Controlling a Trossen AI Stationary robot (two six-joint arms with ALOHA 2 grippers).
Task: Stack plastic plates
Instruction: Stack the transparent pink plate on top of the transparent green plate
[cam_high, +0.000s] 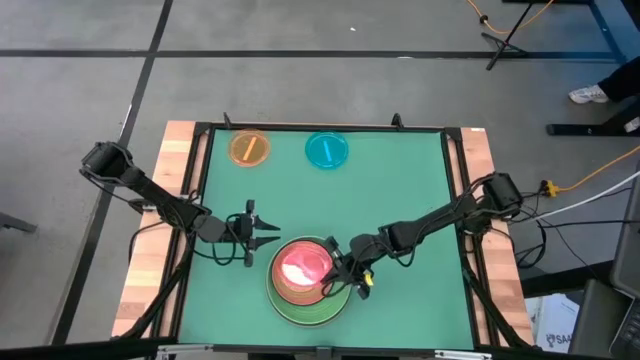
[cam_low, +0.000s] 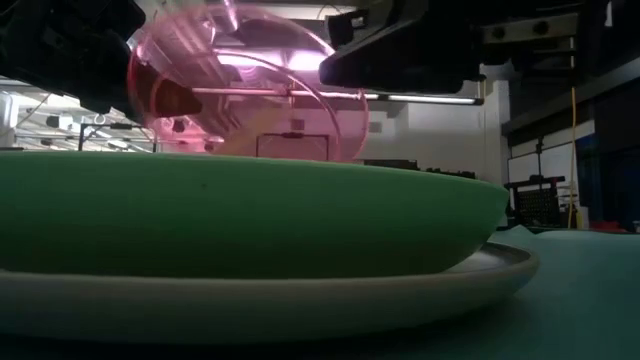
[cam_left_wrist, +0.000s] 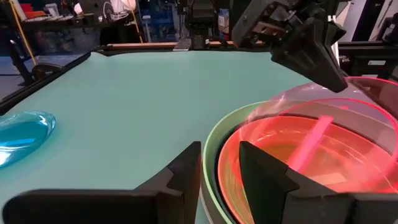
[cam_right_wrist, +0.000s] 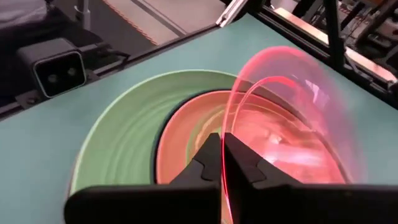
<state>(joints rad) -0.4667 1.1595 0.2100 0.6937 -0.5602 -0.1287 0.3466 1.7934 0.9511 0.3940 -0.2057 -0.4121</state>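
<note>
A stack of plates stands near the table's front edge. A grey-white plate (cam_low: 300, 295) is at the bottom, then a light green one (cam_high: 300, 308), a dark teal one (cam_right_wrist: 163, 134) and a salmon one (cam_right_wrist: 186, 134). My right gripper (cam_right_wrist: 222, 152) is shut on a translucent magenta plate (cam_high: 305, 265) above the stack. My left gripper (cam_high: 270, 232) is open and empty just beside the stack's far-left rim, its fingers (cam_left_wrist: 186, 174) near the green rim. An orange plate (cam_high: 249, 148) and a cyan plate (cam_high: 327, 150) lie flat at the far edge. No translucent green plate shows. My right gripper pinches the magenta plate's rim (cam_right_wrist: 225, 134) between its two fingers, on the plate's right side. The fingers come from the table's right, slanting down. The plate is tilted steeply over the salmon plate. Whether its lower edge touches the stack I cannot tell.
A dark raised frame (cam_high: 455, 200) runs round the green mat, with wooden boards outside it. The mat's middle, between the stack and the two far plates, is bare (cam_high: 330, 205). The cyan plate also shows in the left wrist view (cam_left_wrist: 22, 134).
</note>
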